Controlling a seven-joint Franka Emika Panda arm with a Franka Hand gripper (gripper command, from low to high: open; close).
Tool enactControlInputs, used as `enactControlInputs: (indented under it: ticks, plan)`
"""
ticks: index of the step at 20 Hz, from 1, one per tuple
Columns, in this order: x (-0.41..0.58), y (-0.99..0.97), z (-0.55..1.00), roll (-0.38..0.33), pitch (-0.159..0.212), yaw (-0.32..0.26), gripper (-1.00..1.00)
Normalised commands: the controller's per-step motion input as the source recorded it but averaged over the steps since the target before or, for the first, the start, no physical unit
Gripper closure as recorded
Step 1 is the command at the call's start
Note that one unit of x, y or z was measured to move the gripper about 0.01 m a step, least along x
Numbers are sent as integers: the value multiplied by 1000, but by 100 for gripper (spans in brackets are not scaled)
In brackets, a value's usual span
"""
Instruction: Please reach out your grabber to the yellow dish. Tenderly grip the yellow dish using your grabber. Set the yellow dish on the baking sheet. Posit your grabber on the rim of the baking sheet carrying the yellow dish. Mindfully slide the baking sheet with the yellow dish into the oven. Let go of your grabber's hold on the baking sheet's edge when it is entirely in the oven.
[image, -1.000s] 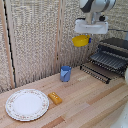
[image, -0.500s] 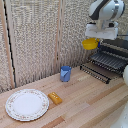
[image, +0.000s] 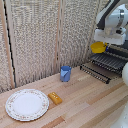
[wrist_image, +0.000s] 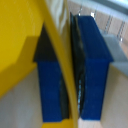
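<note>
The yellow dish (image: 98, 47) hangs in the air under my grabber (image: 104, 44), above the baking sheet (image: 107, 61), a dark wire rack sticking out of the oven (image: 118, 56) at the exterior view's right. My white wrist stands over the dish. In the wrist view the two blue fingers (wrist_image: 92, 70) are shut on the thin yellow rim of the dish (wrist_image: 17, 45), one finger on each side of it. The dish does not touch the rack.
A blue cup (image: 65, 73) stands on the wooden table near the rack's front edge. An orange-yellow block (image: 55, 98) and a large patterned white plate (image: 27, 104) lie at the exterior view's left. A woven screen backs the table.
My grabber has carried the yellow dish toward the exterior view's right, from beside the oven to over the wire rack. The cup, block and plate have not moved.
</note>
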Motion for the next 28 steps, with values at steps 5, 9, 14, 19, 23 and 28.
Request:
enactControlInputs:
  ticks: [5,9,14,19,23,28]
  plan:
    - [55,-739,-132,8,-2,-62,100]
    - [0,-473,-49,1,-10,-14,100]
    - [8,-465,-43,8,0,0,100]
    - [127,-417,-73,9,5,14,-100]
    - [32,0,-10,0,0,-10,-100]
    - [46,-87,174,-26,59,-53,-100]
